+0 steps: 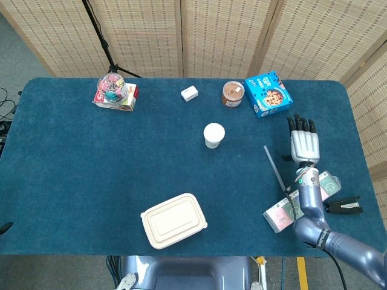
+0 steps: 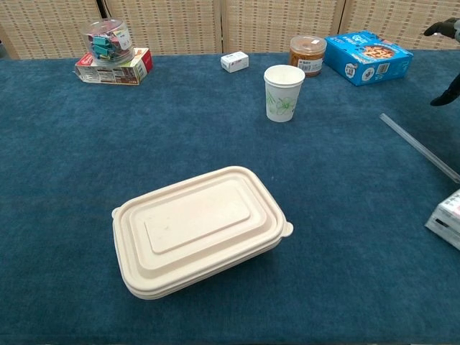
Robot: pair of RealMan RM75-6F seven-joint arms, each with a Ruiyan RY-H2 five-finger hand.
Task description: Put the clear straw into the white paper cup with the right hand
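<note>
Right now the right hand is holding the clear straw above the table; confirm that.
Wrong: the right hand is open and holds nothing. The clear straw lies flat on the table, apart from the hand, as the head view shows.
</note>
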